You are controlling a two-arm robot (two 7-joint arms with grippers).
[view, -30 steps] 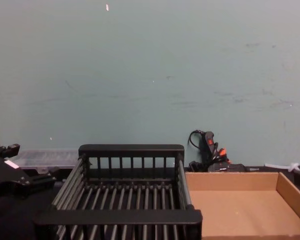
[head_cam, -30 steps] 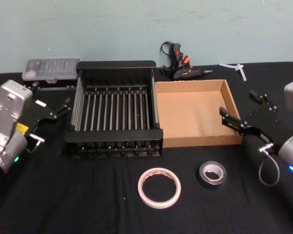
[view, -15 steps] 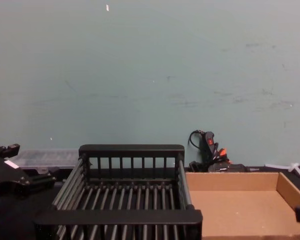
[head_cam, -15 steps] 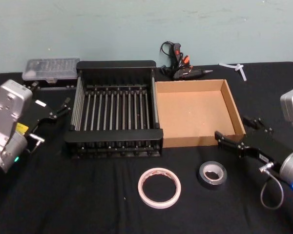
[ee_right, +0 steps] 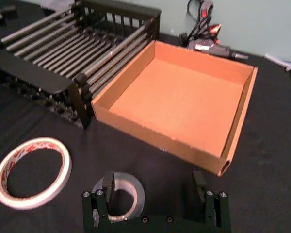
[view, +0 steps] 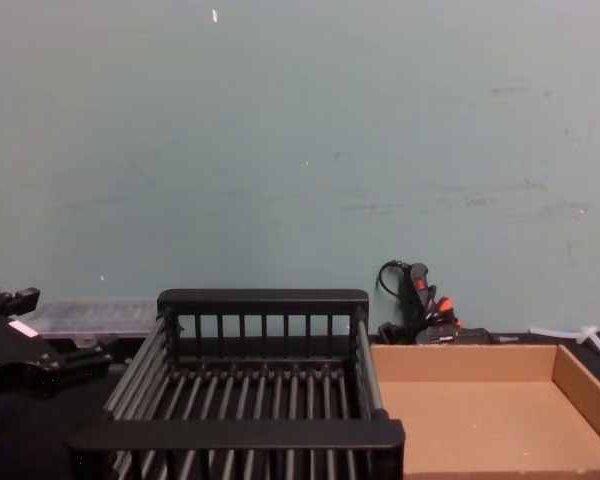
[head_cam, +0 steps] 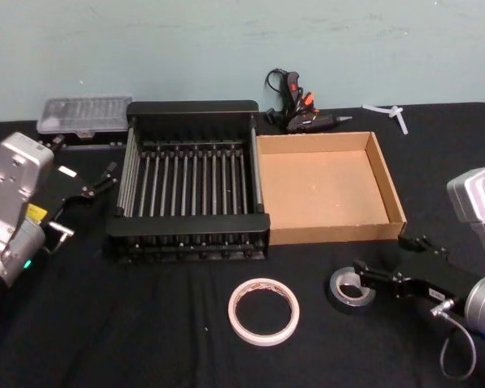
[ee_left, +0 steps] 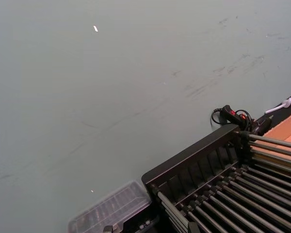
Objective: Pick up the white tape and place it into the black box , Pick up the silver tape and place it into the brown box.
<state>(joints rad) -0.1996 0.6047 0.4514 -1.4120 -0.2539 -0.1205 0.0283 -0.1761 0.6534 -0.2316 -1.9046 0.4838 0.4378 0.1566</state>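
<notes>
The silver tape (head_cam: pixel 349 289) lies flat on the black cloth in front of the brown box (head_cam: pixel 331 234). My right gripper (head_cam: pixel 384 257) is open and low beside it. In the right wrist view one finger (ee_right: pixel 109 187) sits over the silver tape's (ee_right: pixel 132 193) hole and the other stands outside the roll. The white tape (head_cam: pixel 263 311) lies flat to the left of the silver one, in front of the black box (head_cam: pixel 190 220). Both boxes are empty. My left gripper (head_cam: pixel 85 162) rests open to the left of the black box.
A clear plastic case (head_cam: pixel 85 113) sits behind the black box's left corner. A black glue gun (head_cam: pixel 299 109) with its cord lies behind the brown box, and a white plastic piece (head_cam: pixel 392 113) lies farther right. The wall stands close behind.
My right gripper has come forward and down from the brown box's right wall to the silver tape. The left arm and both tapes have not moved.
</notes>
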